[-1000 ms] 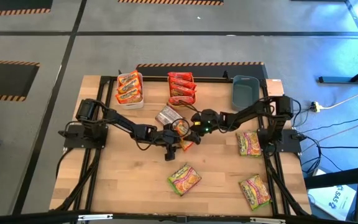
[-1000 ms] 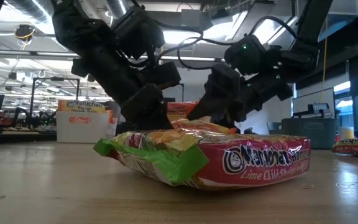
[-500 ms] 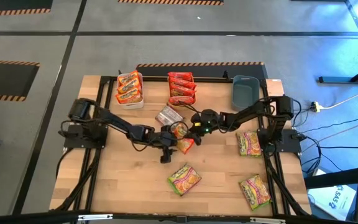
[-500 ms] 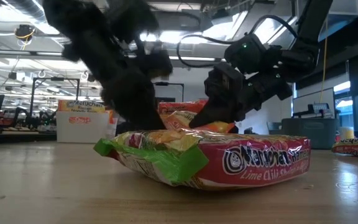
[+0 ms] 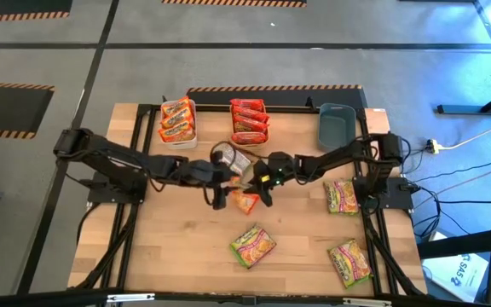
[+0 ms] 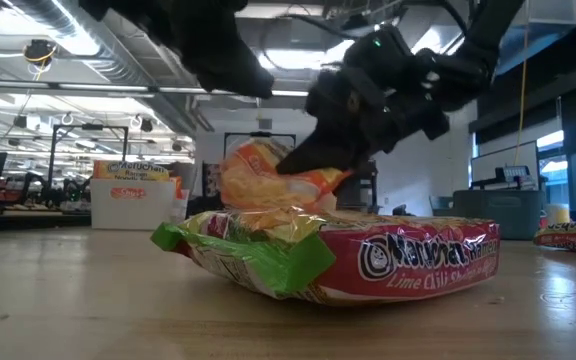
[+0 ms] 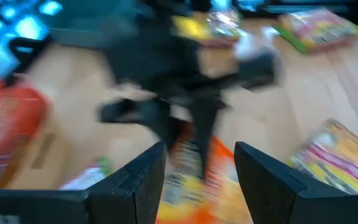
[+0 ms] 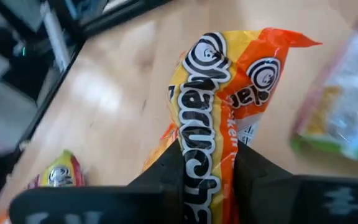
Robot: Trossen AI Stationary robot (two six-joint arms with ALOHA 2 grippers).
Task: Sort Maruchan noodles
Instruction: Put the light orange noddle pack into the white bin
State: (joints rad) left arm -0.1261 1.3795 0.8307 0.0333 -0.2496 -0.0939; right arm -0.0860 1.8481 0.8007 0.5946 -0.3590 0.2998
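Note:
An orange Maruchan noodle packet (image 5: 245,202) sits mid-table with my right gripper (image 5: 258,191) shut on it; the right wrist view shows it (image 8: 229,81) running away from the fingers. My left gripper (image 5: 218,195) hovers just to its left, raised above it (image 6: 228,60), open with nothing between its fingers (image 7: 201,168). A silvery packet (image 5: 231,159) lies flat behind the two grippers. Green packets lie flat at the near middle (image 5: 252,246), the right (image 5: 341,194) and the near right (image 5: 349,260). My right gripper pinches one end of the orange packet (image 8: 205,163) between its two fingers, the wrapper bunched up there. The fingers (image 6: 313,160) slant down from the table's right side. The packet stands tilted up (image 6: 268,180); the green packet in front hides its lower edge.
Along the far edge stand a white bin (image 5: 191,107) with orange packets, a brown bin (image 5: 233,119) with red packets and a grey-blue bin (image 5: 335,126). Bare wood shows at the near left of the table (image 5: 160,247).
My right gripper has shut on the orange packet, rolled its wrist and raised it, so the packet now stands up higher. My left gripper has risen well above the packet, its fingers as far apart as before.

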